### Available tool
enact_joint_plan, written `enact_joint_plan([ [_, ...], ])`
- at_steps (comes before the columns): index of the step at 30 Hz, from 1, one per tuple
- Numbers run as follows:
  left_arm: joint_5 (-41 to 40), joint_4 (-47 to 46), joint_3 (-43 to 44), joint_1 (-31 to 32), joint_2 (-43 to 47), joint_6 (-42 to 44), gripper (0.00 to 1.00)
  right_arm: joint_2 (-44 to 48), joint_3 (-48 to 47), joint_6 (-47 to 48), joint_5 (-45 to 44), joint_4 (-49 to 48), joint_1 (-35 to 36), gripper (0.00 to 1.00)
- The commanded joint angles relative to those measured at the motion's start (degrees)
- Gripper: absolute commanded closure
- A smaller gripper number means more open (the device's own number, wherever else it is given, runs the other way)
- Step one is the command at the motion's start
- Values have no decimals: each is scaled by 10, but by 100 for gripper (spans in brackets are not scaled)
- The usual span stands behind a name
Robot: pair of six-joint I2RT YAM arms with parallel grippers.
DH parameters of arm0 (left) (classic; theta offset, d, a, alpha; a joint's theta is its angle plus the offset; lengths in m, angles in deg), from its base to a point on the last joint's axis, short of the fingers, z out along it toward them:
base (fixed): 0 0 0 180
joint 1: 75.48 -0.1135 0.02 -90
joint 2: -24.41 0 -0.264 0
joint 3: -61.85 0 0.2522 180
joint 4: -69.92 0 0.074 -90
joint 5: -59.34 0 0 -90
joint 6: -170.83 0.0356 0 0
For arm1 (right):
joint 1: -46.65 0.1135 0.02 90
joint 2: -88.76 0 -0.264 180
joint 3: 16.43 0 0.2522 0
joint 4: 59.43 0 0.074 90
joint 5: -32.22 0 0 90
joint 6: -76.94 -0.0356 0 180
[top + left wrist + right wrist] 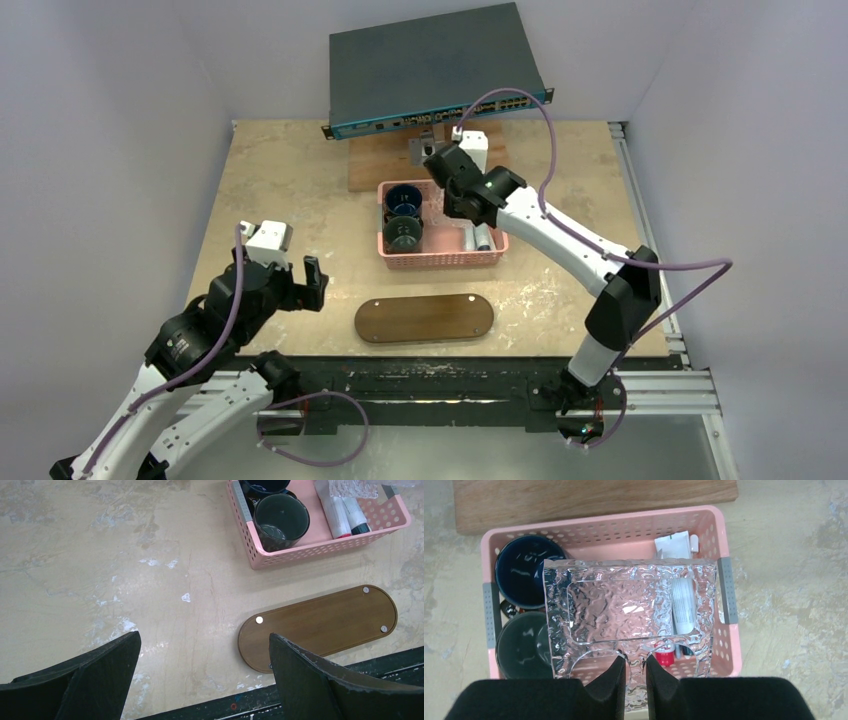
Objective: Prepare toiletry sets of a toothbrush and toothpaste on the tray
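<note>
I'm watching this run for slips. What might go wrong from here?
The right gripper pinches the clear dimpled plastic sheet only at its near edge, so it might slip or swing. It hangs over the dark mugs and tubes in the pink perforated basket and may snag them.

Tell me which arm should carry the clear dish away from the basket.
Right. The right gripper pinches the clear dish over the basket; the left gripper hangs open, off beside the tray.
</note>
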Motion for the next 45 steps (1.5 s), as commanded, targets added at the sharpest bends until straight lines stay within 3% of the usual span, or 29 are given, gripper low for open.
enact_joint_plan([
  [1, -1, -14, -3, -4, -4, 11, 0, 31, 3, -2, -11, 31, 35, 100],
  [18, -3, -7, -2, -4, 9, 2, 0, 105, 84, -162, -34, 123, 190, 100],
  [27, 2, -5, -3, -4, 16, 1, 0, 74, 86, -274, -40, 186, 278, 100],
  [39, 9, -5, -4, -4, 31, 0, 0, 26, 86, -371, -30, 206, 318, 100],
  [45, 12, -6, -5, -4, 34, -1, 0, 2, 80, -366, -25, 192, 319, 100],
])
